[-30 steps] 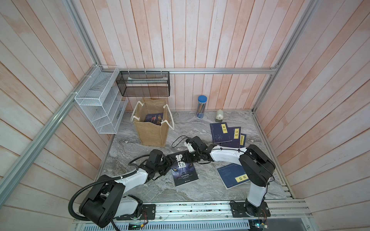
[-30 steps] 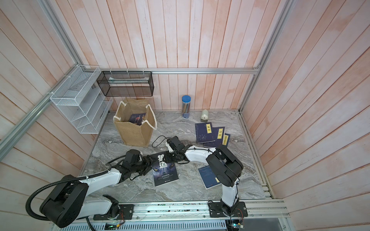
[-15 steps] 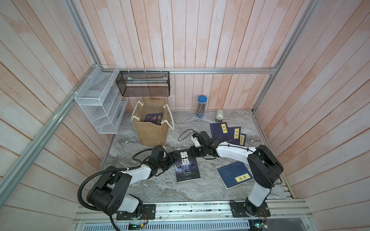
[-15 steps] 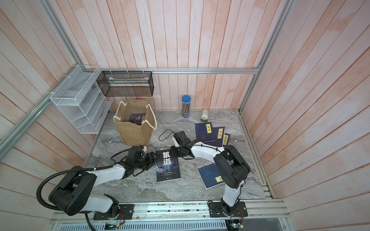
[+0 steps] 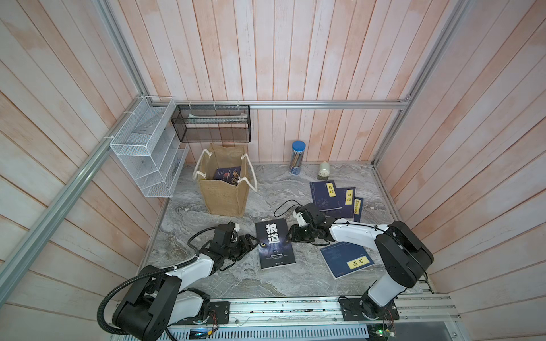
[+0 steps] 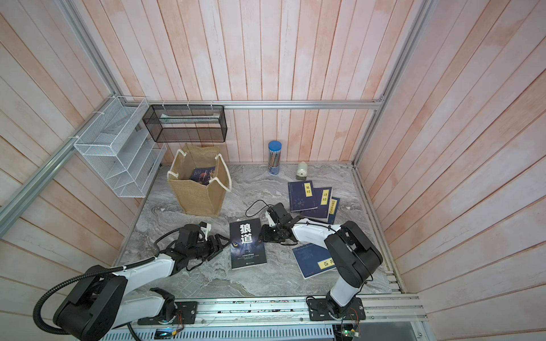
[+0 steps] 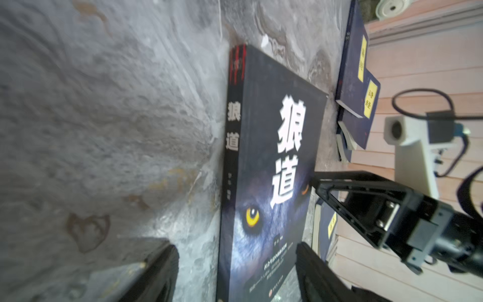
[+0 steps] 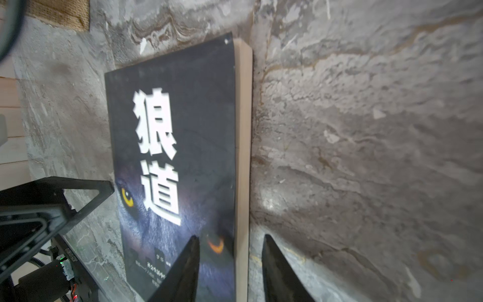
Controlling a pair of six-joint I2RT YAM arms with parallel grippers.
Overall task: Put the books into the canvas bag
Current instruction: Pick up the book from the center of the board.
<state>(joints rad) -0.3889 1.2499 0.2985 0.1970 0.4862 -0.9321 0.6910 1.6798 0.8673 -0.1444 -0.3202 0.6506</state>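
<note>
The black book (image 5: pixel 274 245) lies flat on the table (image 5: pixel 266 283), between the two arms. The left gripper (image 5: pixel 254 242) is spread wide at one long side. The right gripper (image 5: pixel 291 234) is spread a little at the other side, one finger over the cover. The bag (image 5: pixel 224 200) stands near, with a book inside (image 5: pixel 227 176).

Grey marbled tabletop (image 5: pixel 280 280) — canvas bag (image 5: pixel 224 197), black book (image 5: pixel 274 245), navy books (image 5: pixel 325 196), pencil tube (image 5: pixel 297 158), small cream object (image 5: pixel 324 171)
</note>
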